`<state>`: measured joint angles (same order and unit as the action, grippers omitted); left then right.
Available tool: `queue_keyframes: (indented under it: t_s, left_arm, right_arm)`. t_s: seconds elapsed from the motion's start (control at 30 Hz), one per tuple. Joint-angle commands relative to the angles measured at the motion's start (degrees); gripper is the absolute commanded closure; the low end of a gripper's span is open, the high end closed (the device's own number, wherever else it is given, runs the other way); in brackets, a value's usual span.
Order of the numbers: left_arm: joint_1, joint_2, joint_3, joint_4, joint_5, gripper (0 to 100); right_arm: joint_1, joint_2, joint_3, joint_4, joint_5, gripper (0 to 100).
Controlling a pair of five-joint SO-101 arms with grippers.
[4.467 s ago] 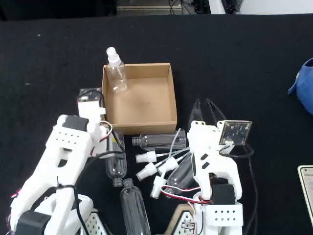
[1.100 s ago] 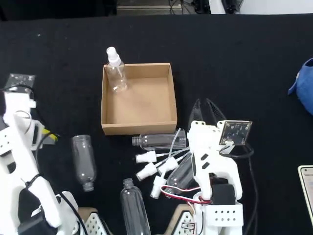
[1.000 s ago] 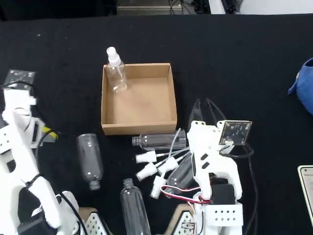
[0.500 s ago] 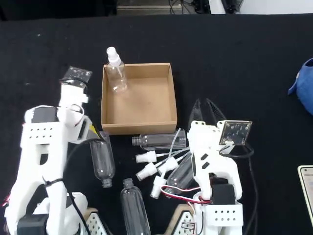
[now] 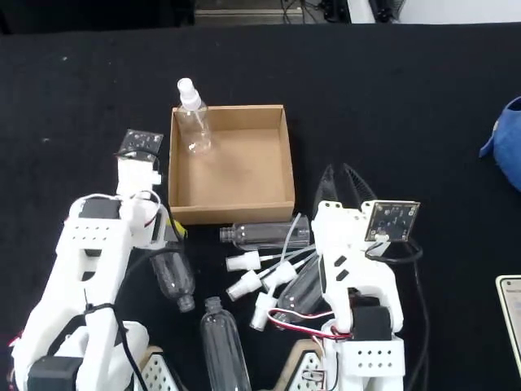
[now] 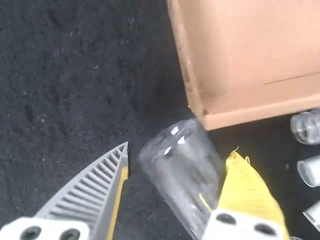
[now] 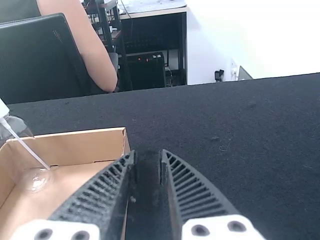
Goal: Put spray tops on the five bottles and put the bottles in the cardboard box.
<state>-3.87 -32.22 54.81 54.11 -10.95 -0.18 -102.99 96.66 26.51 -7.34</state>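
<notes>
- The left gripper [image 6: 179, 150] is part open, with an uncapped clear bottle [image 6: 182, 175] lying between its grey and yellow fingers. The yellow finger is pressing on the bottle's side, while a small gap is showing at the grey tip.
- In the high view, this bottle is sitting just off the near left corner of the cardboard box [image 5: 232, 213]. Its base is pointing toward the box and its open neck toward the arms' bases.
- The right gripper [image 5: 342, 175] is resting with its fingers together and gripping nothing. It is sitting just beside the box's near right corner and pointing away from its own base.
- A capped bottle [image 5: 194, 122], with its white spray top on, is standing in the far left corner of the box.
- A second open bottle [image 5: 264, 235] is lying on its side just in front of the box's near wall.
- Several loose spray tops [image 5: 244, 285] are lying in a cluster between the two arms, their thin tubes crossing one another.
- A third open bottle [image 5: 303, 285] is lying partly under the right arm.
- A fourth open bottle [image 5: 224, 346] is lying near the table's near edge, between the arm bases.
- The black table [image 5: 407, 98] is also carrying a blue object [image 5: 509, 151] and a pale card [image 5: 510, 305] at its right edge.
</notes>
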Motion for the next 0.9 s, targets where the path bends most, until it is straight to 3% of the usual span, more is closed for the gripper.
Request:
queue_keyframes:
  t_s: [0.0,0.17,0.4,0.5,0.67,0.87]
  left_arm:
    - [-3.56,-0.97,0.04,-0.88,0.26,83]
    - [-14.81,-0.97,-0.31,0.53,-3.25,83]
    - [-28.70,-0.97,-0.48,1.23,-21.80,83]
    - [-32.04,-0.97,-5.41,4.40,-25.23,83]
    - [-30.73,-0.44,-20.53,19.52,-27.52,83]
    - [-17.98,-0.97,-24.31,34.46,-46.59,83]
  right_arm:
    - [0.88,-5.41,-0.31,0.00,0.79,93.2]
    - [0.88,-5.41,-0.31,0.00,0.79,93.2]
    - [0.88,-5.41,-0.31,0.00,0.79,93.2]
    - [0.88,-5.41,-0.31,0.00,0.79,93.2]
    - [0.79,-5.41,-0.31,0.00,0.79,93.2]
    - [0.79,-5.41,-0.31,0.00,0.79,93.2]
